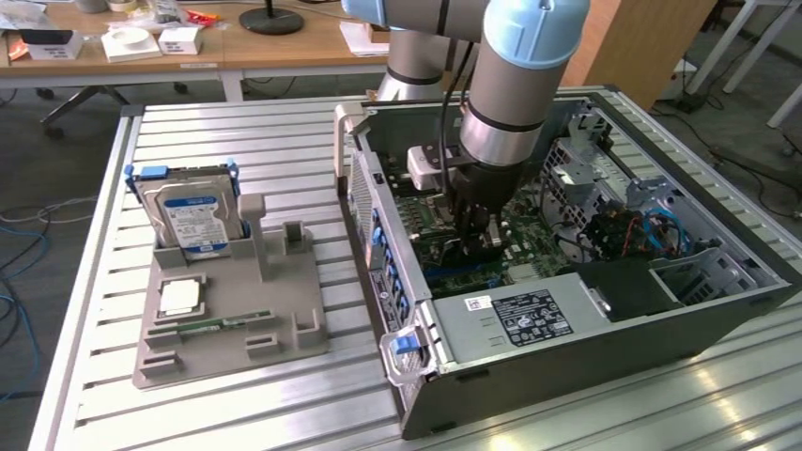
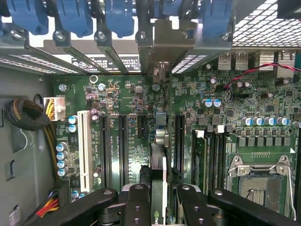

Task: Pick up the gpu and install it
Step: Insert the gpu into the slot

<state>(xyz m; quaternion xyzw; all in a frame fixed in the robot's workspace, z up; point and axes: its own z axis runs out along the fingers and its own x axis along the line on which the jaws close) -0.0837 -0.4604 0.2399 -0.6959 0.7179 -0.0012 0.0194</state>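
My gripper (image 1: 478, 242) reaches down into the open computer case (image 1: 701, 310), just above the green motherboard (image 1: 532, 246). In the wrist view the gpu (image 2: 158, 162) is seen edge-on as a thin dark card running from between my fingers (image 2: 137, 203) toward the rear slot openings. Its metal end bracket (image 2: 165, 44) sits at the case's back wall. The gripper (image 2: 159, 195) is shut on the card. The card stands over the gap between two black expansion slots (image 2: 123, 146). Whether its edge is seated in a slot I cannot tell.
Blue retention clips (image 2: 77, 16) line the rear wall. A white slot (image 2: 84, 148), a yellow-wired cable bundle (image 2: 26, 115) and the CPU socket (image 2: 257, 181) flank the card. Outside the case, a grey fixture (image 1: 225, 310) holds a silver hard drive (image 1: 191, 218) and a memory stick (image 1: 220, 324).
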